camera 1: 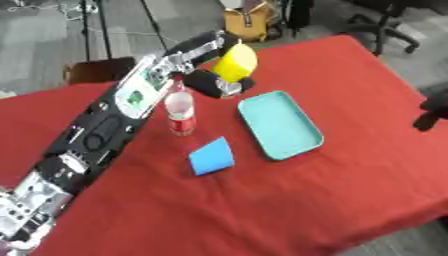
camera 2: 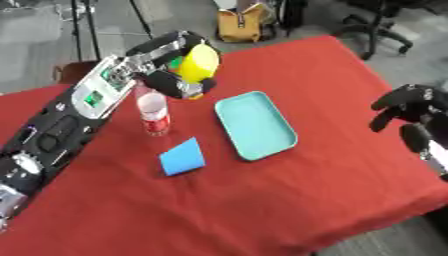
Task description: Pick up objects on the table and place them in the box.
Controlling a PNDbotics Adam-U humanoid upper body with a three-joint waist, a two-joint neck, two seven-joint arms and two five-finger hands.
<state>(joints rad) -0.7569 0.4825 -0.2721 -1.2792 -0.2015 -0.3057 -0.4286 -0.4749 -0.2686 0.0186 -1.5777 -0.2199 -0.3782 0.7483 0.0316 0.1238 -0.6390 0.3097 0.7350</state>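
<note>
Near side of the red table [camera 1: 289, 210] is bare, with room to move. Blue piece [camera 1: 211, 156] and bottle [camera 1: 180, 111] hug the left forearm: a sweep could topple the bottle. Teal tray [camera 1: 280, 124] stands empty. Left hand [camera 1: 213, 80] curls round the yellow object [camera 1: 234, 62] near the far edge; it could slip off. Right hand [camera 2: 411, 112] hangs curled, empty.

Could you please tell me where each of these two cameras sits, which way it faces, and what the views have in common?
Left eye view: sits in the robot's head, looking down at the red table; the left arm crosses from the lower left, and the left hand holds a yellow object.
Right eye view: the same head, set slightly to the right, facing down likewise; it also shows the right hand at the right edge, fingers curled, holding nothing.
Both share the teal tray, plastic bottle and blue object.
</note>
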